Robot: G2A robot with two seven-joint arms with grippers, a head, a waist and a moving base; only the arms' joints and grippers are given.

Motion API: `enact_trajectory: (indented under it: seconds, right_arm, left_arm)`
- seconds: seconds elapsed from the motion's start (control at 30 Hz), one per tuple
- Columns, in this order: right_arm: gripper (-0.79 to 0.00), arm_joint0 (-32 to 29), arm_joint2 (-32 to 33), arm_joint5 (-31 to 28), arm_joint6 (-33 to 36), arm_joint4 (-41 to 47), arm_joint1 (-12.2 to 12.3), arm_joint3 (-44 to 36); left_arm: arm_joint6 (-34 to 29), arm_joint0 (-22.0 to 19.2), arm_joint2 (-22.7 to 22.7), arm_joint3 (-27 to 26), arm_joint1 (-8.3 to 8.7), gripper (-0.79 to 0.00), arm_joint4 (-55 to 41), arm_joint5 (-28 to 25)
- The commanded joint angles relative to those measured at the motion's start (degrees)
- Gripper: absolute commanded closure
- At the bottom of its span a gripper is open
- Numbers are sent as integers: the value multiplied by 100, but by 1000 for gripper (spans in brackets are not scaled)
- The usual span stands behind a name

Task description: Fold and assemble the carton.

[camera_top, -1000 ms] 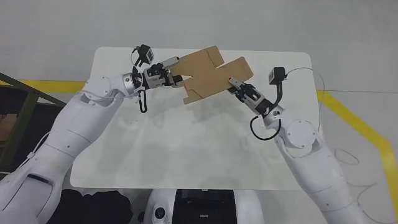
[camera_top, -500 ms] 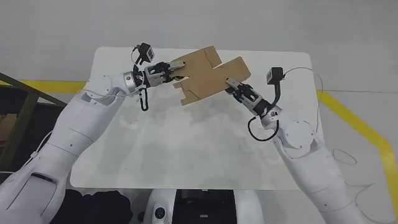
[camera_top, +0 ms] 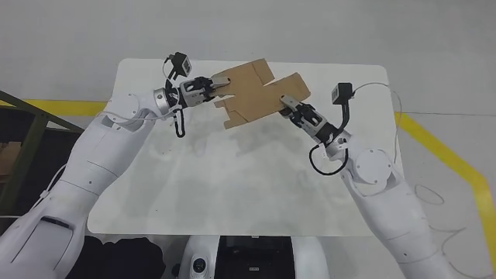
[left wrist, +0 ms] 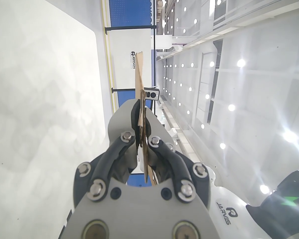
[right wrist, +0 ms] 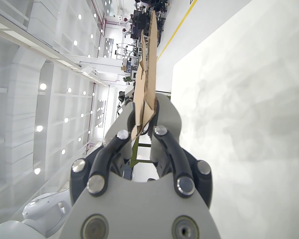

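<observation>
A flat brown cardboard carton hangs above the far middle of the white table, held between both arms. My left gripper is shut on the carton's left edge. My right gripper is slightly open around its right lower edge. In the left wrist view the carton runs edge-on through the shut left gripper. In the right wrist view the carton also stands edge-on, loosely between the right gripper's fingers.
The table's white top spreads out below and toward the near side of the carton. A yellow floor line runs past the table on both sides. A dark green rack stands off the table's left side.
Both grippers have stayed almost in place. The left gripper was open one second ago and has since shut on the carton's left edge.
</observation>
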Motion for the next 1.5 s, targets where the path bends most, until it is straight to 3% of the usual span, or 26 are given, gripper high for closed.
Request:
enact_trajectory:
  seconds: [0.0,0.23,0.57,0.77,0.93,1.07,1.1,1.13,1.17,1.3,1.47]
  right_arm:
    - [-785,37,83,-100,243,131,10,71]
    - [-785,332,640,-866,1577,-652,178,497]
    - [-785,679,825,-1589,3114,-370,288,1286]
    - [-785,997,524,-2165,4377,95,294,1618]
    - [-785,1197,204,-2244,4720,438,246,2002]
    - [-785,1279,-27,-2325,4574,661,183,2224]
    - [-739,1295,-67,-2337,4472,669,168,2294]
    - [-600,1309,-117,-2359,4403,681,152,2337]
    - [-563,1319,-172,-2398,4387,708,138,2359]
    - [-631,1318,-330,-2558,4374,906,93,2399]
    - [-579,1342,-483,-2591,4383,1019,62,2357]
  left_arm:
    - [-30,6,-44,29,-8,0,11,9]
    - [-515,-52,-265,211,2,0,93,26]
    - [-1815,-268,-272,596,-31,0,359,-329]
    - [-2399,-378,-241,866,-76,0,344,-562]
    - [-2661,-441,-176,998,-125,0,381,-685]
    - [-2683,-472,-117,1044,-174,0,366,-686]
    - [-2696,-483,-98,1044,-187,0,372,-682]
    - [-2702,-491,-77,1043,-200,0,384,-685]
    - [-2708,-498,-60,1047,-212,0,391,-682]
    - [-2692,-523,-19,1102,-252,0,434,-671]
    - [-2699,-562,11,1172,-297,0,443,-643]
